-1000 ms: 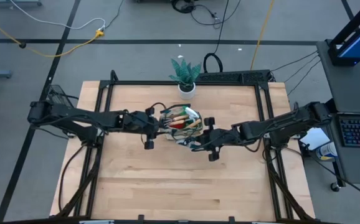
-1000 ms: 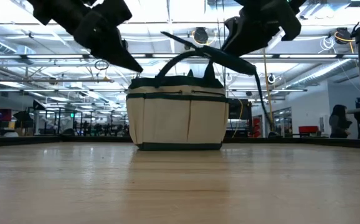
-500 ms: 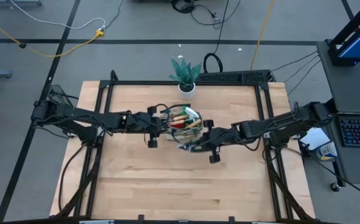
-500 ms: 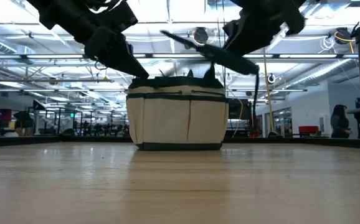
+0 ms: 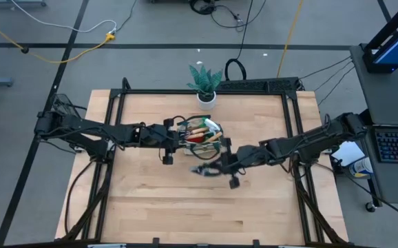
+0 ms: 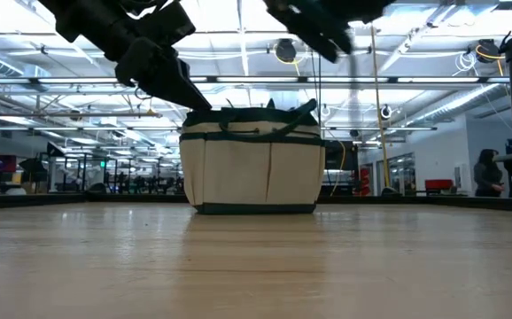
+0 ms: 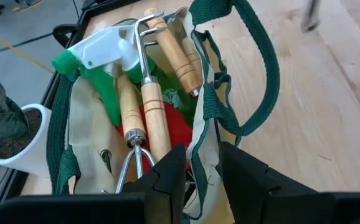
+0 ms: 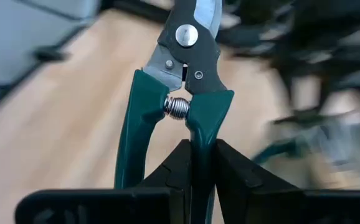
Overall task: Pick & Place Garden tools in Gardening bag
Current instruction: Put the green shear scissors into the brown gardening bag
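The beige gardening bag with green trim stands on its base mid-table; it also shows in the low view. Inside it lie a green spray bottle, wooden-handled rakes and a red glove. My left gripper is at the bag's left rim, part open. My right gripper is just near of the bag, above the table, shut on the green-handled pruning shears, which also show in the high view. My left gripper is astride the bag's green-trimmed rim on its left side, one finger inside the bag and one outside. The fingers slant down from the table's left. The bag stays standing on the table. My right gripper pinches one green handle of the shears between its two fingers, below the spring. The fingers lie along the handle, and the blades point away from the gripper. The other handle stands free beside it. The shears are lifted clear of the table.
A potted green plant in a white pot stands at the table's far edge behind the bag; the pot shows in the left wrist view. One green handle loop droops over the bag's side. Bare wood lies toward the near edge.
My right gripper has carried the shears from the bag's right rim toward the table's near edge and higher. The bag's handle loop, which stood arched above the bag, has dropped onto the rim. My left gripper has moved a little closer onto the bag's left rim.
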Robot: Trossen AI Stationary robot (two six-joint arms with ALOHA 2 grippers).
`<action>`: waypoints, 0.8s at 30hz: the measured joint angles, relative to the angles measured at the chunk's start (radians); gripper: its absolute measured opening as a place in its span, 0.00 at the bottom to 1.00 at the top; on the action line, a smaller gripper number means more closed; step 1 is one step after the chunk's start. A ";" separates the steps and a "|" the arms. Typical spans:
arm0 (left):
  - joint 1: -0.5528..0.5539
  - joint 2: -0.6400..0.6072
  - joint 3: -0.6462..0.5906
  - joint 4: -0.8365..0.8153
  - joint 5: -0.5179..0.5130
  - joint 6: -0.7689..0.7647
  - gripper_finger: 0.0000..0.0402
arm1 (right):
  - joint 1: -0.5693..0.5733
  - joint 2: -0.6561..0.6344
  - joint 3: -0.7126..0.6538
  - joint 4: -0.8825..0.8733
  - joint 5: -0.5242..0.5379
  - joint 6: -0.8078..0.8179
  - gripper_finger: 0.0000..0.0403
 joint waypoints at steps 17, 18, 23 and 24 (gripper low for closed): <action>0.000 0.000 0.000 0.003 0.000 0.000 0.01 | -0.261 0.021 0.001 0.354 0.241 -0.371 0.09; 0.003 0.000 0.000 0.008 0.000 0.002 0.01 | -0.274 0.022 0.000 0.364 0.199 -0.369 0.09; 0.025 -0.001 0.000 0.008 0.000 0.001 0.03 | -0.304 0.022 0.000 0.507 0.024 -0.298 0.09; 0.030 -0.001 0.000 0.009 -0.001 0.001 0.03 | -0.306 0.023 0.000 0.541 0.001 -0.300 0.09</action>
